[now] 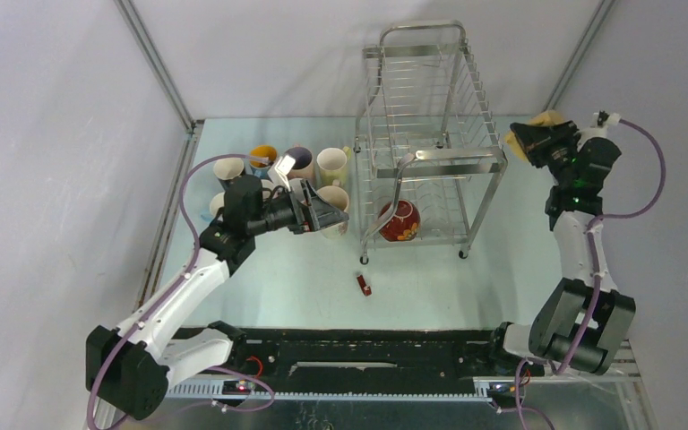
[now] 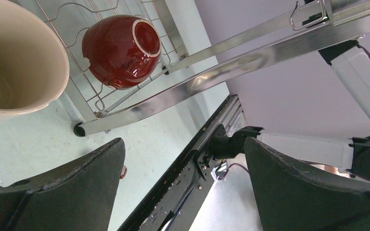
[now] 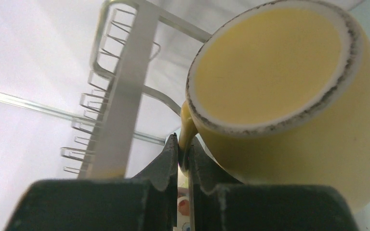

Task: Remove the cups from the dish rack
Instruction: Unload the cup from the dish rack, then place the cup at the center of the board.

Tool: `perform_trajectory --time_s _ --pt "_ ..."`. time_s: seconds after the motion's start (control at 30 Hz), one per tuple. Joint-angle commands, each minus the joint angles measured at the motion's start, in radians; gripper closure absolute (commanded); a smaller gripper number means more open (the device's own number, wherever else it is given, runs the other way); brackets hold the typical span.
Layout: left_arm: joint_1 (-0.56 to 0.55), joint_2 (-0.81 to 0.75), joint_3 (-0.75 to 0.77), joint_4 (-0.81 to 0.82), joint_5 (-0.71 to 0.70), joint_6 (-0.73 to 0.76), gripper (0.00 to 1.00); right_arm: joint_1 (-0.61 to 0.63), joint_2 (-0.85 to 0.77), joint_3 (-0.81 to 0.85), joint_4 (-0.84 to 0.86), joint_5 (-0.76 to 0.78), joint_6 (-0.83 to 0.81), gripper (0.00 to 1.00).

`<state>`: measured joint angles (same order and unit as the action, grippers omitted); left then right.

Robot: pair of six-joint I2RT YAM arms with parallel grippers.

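The chrome wire dish rack (image 1: 430, 134) stands at the table's middle back. A patterned dark red cup (image 1: 399, 220) lies on its side on the lower tier, base outward in the left wrist view (image 2: 120, 50). My left gripper (image 1: 340, 219) hovers open and empty just left of the rack, above a cream cup (image 2: 14, 57); nothing is between its fingers (image 2: 77, 183). Right of the rack, raised, my right gripper (image 1: 527, 136) is shut on the handle of a yellow cup (image 3: 289, 96), which shows in the top view (image 1: 548, 116) behind the gripper.
Several cups stand upright in a cluster on the table left of the rack (image 1: 297, 161). A small dark red fragment (image 1: 363, 286) lies in front of the rack. The rack's chrome end frame (image 3: 120, 96) is close to the held cup. Enclosure walls stand on both sides.
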<state>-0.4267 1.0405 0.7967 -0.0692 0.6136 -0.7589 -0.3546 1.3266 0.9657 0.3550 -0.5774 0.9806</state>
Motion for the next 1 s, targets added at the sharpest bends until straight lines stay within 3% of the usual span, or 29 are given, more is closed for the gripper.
perform_trajectory --time_s 0.0,0.6,0.97 --pt "-0.007 -0.03 0.052 0.031 0.02 0.009 0.0 -0.029 -0.097 0.123 0.015 0.024 -0.03 1.0" --pt "-0.006 -0.057 0.155 0.031 0.014 -0.023 0.0 -0.032 -0.188 0.367 -0.094 -0.012 -0.011 1.0" --pt "0.015 -0.06 0.331 0.06 0.031 -0.187 0.0 0.149 -0.196 0.531 -0.148 -0.041 -0.041 1.0"
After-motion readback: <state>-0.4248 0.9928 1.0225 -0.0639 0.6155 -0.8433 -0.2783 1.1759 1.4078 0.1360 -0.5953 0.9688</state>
